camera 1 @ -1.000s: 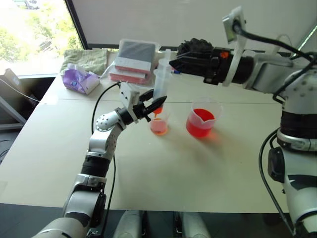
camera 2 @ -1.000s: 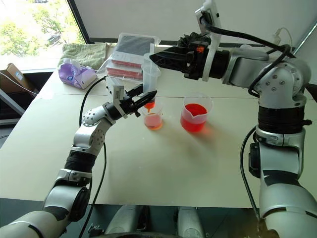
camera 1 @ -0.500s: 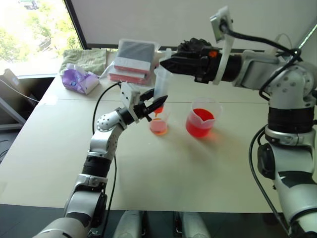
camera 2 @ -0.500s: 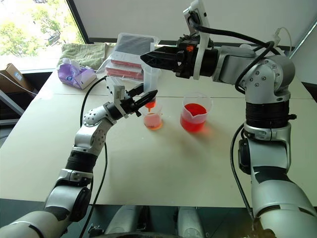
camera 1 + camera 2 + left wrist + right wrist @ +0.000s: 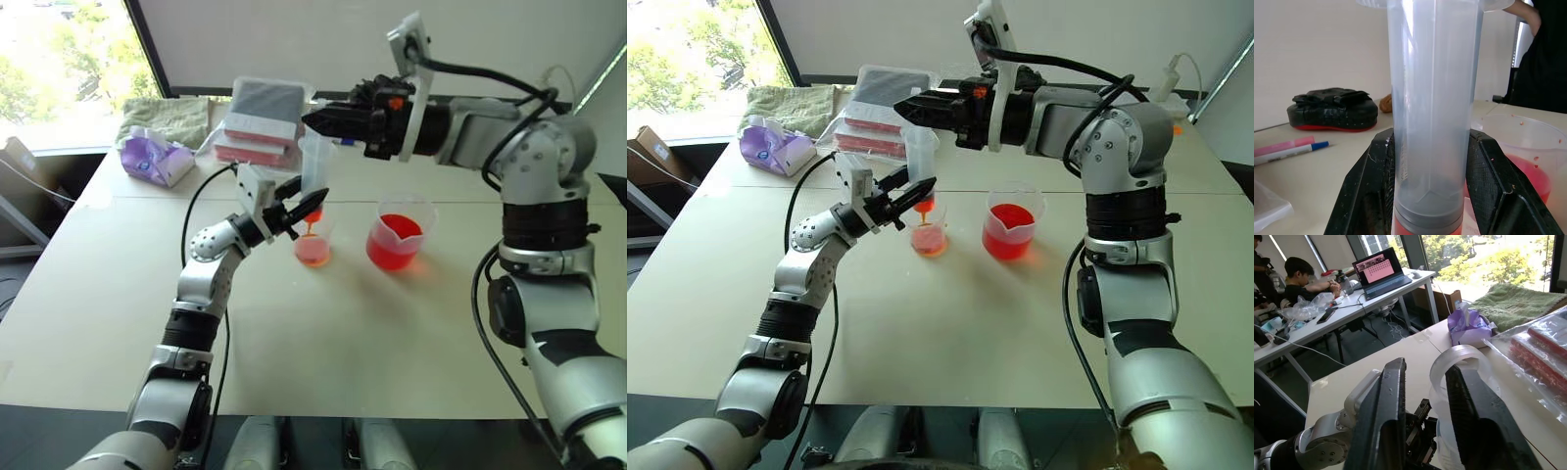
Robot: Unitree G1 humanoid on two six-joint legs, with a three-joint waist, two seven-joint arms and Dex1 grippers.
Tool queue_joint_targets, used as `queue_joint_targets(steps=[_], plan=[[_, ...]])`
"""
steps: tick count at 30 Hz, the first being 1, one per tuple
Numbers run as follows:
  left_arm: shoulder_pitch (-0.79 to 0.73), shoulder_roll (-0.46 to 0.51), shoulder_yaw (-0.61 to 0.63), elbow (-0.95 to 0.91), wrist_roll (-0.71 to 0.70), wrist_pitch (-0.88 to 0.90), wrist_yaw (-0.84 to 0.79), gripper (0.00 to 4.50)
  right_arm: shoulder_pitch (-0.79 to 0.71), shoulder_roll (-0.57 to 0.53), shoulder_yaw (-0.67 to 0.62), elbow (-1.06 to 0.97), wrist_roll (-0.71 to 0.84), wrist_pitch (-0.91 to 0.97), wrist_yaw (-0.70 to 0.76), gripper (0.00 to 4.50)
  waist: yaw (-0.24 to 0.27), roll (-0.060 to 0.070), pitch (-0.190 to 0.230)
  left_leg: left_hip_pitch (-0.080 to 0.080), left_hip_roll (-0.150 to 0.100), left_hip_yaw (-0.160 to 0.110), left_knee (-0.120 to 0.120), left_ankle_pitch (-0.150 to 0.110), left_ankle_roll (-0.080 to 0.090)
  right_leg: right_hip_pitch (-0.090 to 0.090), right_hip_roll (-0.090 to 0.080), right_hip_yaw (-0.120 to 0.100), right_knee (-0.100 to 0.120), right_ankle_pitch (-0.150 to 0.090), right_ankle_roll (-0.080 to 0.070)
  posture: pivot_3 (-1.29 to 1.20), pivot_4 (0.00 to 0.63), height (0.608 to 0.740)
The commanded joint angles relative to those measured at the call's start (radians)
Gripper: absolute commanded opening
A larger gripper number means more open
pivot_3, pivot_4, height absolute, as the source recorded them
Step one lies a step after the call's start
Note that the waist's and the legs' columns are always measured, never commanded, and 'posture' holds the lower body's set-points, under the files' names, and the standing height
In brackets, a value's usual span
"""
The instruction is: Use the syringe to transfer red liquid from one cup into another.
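My left gripper (image 5: pixel 312 206) is shut on the barrel of the syringe (image 5: pixel 315 168), holding it upright with its orange tip just above the smaller cup (image 5: pixel 313 245). That cup holds a shallow layer of red liquid (image 5: pixel 313 257). A little red shows at the barrel's bottom (image 5: pixel 1427 230). The spouted beaker (image 5: pixel 397 238) stands to the right, deep red inside. My right gripper (image 5: pixel 312 119) reaches in level from the right at the syringe's top. Its fingers (image 5: pixel 1393 396) stand on either side of the plunger's round white top (image 5: pixel 1459 355), still open.
A stack of bagged pink trays (image 5: pixel 260 122), a purple tissue pack (image 5: pixel 157 159) and a green towel (image 5: pixel 171 117) lie at the table's far left. A pink-and-blue marker (image 5: pixel 1288 149) and a black pad (image 5: pixel 1332 107) lie behind the cups. A person in black (image 5: pixel 1547 54) stands past the table.
My right arm has swung left toward the plunger's top, and the gripper is still open. The left gripper and syringe have kept still.
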Motion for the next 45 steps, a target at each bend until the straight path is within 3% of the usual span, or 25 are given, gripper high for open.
queue_joint_targets(steps=[1, 19, 37, 45], plan=[[-0.011, -0.002, 0.009, -0.057, -0.005, -0.016, 0.008, 1.50, -0.032, 0.018, 0.016, -0.011, -0.017, -0.010, 0.037, 0.04, -0.001, 0.000, 0.000, 0.000, 0.000, 0.000, 0.000, 0.000, 0.000, 0.000, 0.000, 0.000, 0.000, 0.000, 0.000, 0.00, 0.150, 0.740], [-0.039, 0.009, 0.021, -0.064, -0.018, -0.001, 0.010, 1.50, 0.039, 0.015, 0.083, -0.099, -0.101, 0.000, 0.102, 0.04, -0.015, 0.000, 0.000, 0.000, 0.000, 0.000, 0.000, 0.000, 0.000, 0.000, 0.000, 0.000, 0.001, 0.000, 0.000, 0.00, 0.150, 0.740], [0.008, 0.072, 0.058, -0.276, -0.103, 0.189, 0.010, 1.50, 0.065, 0.064, 0.042, -0.169, -0.073, 0.087, 0.064, 0.04, -0.017, 0.000, 0.000, 0.000, 0.000, 0.000, 0.000, 0.000, -0.001, -0.001, 0.000, 0.000, 0.002, 0.000, 0.000, 0.00, 0.150, 0.740], [0.012, 0.092, 0.066, -0.307, -0.113, 0.225, 0.016, 1.50, 0.097, 0.065, 0.082, -0.185, -0.107, 0.072, 0.063, 0.04, -0.017, 0.000, 0.000, 0.000, 0.000, 0.000, 0.000, 0.001, -0.001, -0.001, 0.000, 0.000, 0.003, 0.000, 0.000, 0.00, 0.150, 0.740]])
